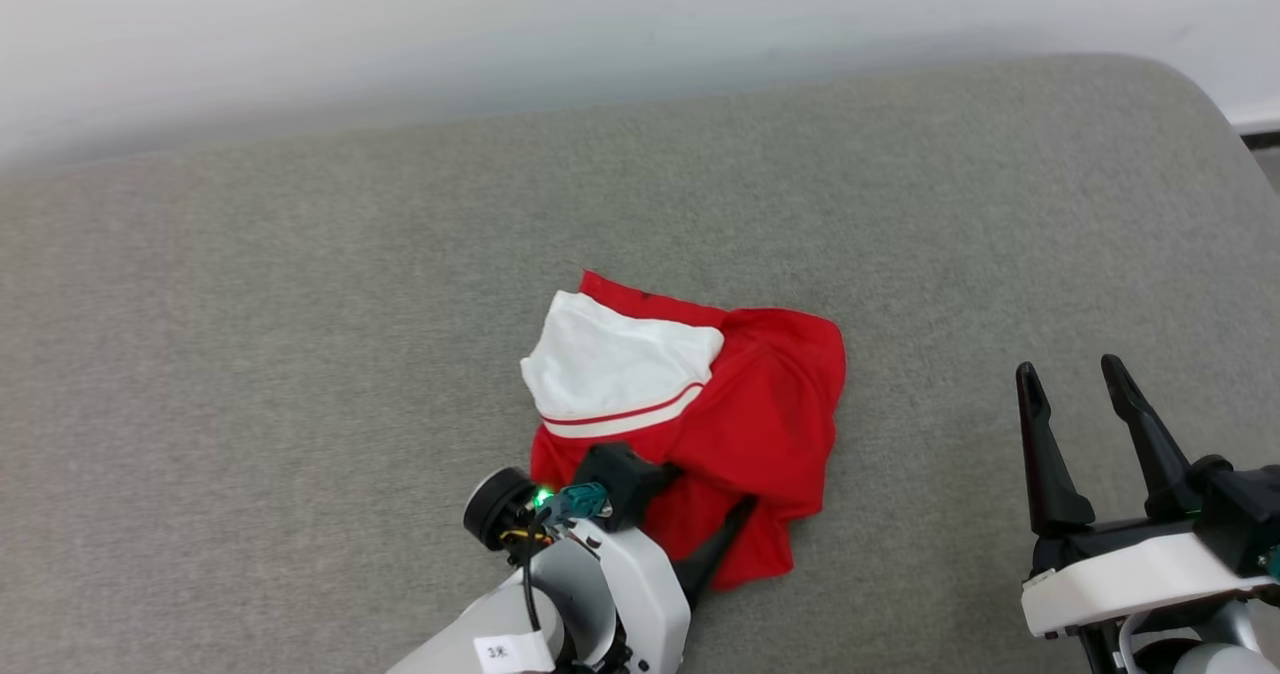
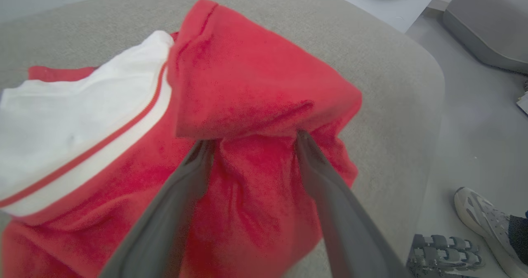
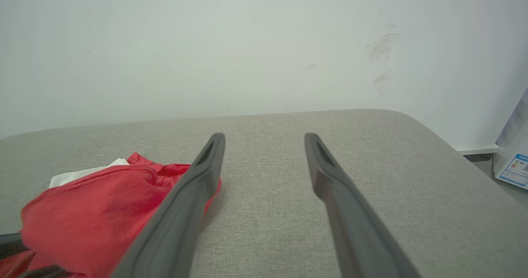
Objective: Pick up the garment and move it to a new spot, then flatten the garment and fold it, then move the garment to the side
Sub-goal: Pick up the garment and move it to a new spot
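Observation:
The garment (image 1: 760, 414) lies crumpled on the grey padded surface (image 1: 300, 354), red with one white sleeve (image 1: 610, 364) and its red-white trim on top; letters and number are hidden. My left gripper (image 1: 715, 484) is at the garment's near edge, open. In the left wrist view its two fingers (image 2: 181, 195) stand spread, tips tucked under a raised red fold (image 2: 247, 84) with bunched cloth between them. My right gripper (image 1: 1068, 369) hovers open to the right of the garment, well apart from it, nothing between its fingers (image 3: 194, 195). The garment (image 3: 99, 203) sits to its left.
A white wall (image 1: 600, 24) runs behind the surface. The surface's rounded right edge (image 1: 1215, 104) drops to the floor. In the left wrist view a person's pale shoe (image 2: 482, 216), a dark ridged object (image 2: 441, 251) and a grey cushion (image 2: 486, 22) are on the floor beyond that edge.

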`<state>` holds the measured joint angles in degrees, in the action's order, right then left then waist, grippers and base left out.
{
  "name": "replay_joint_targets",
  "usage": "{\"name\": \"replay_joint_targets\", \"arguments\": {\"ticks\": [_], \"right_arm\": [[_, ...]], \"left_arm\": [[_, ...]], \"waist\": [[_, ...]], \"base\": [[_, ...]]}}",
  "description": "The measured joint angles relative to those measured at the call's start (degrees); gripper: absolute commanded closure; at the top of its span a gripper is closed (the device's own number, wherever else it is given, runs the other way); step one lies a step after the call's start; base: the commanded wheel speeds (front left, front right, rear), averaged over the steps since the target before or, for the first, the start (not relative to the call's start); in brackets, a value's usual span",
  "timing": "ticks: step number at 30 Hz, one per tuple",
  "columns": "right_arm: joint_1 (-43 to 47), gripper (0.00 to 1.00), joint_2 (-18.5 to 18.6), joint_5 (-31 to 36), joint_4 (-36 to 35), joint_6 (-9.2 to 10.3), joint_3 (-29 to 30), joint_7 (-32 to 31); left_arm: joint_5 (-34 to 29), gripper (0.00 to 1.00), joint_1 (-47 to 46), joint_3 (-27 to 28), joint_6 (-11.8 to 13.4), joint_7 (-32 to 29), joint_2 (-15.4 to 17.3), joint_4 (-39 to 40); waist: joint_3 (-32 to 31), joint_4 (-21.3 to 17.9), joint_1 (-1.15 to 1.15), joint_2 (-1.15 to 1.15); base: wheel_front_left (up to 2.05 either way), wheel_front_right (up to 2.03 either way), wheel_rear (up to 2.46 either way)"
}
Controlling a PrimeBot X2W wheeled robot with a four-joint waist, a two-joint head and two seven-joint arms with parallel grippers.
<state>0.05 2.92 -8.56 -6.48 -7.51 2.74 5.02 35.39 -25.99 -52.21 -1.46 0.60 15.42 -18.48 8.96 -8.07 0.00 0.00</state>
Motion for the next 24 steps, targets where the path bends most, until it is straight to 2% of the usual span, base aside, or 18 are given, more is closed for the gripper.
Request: {"name": "replay_joint_targets", "arguments": {"ticks": [9, 12, 24], "right_arm": [[1.9, 0.0, 0.0, 1.01, -0.62, 0.0, 0.44, -2.11], [2.74, 0.0, -0.01, 1.09, -0.89, 0.0, 0.37, -3.1], [4.73, 0.0, -0.01, 0.93, -1.26, 0.0, 1.21, -4.31]], "left_arm": [[-0.21, 0.0, 3.11, 4.47, 5.72, 9.17, -0.93, 4.56], [1.27, 0.0, 4.71, 6.54, 6.8, 10.81, -0.57, 5.52], [2.45, 0.0, 11.35, 18.9, 14.12, 14.21, 5.75, 8.48]], "waist": [[-4.45, 4.47, 0.0, 0.0], [-5.66, 6.52, 0.0, 0.0], [-8.98, 12.74, -0.01, 0.0]], "base": [[0.0, 0.0, 0.0], [0.0, 0.0, 0.0], [0.0, 0.0, 0.0]]}}
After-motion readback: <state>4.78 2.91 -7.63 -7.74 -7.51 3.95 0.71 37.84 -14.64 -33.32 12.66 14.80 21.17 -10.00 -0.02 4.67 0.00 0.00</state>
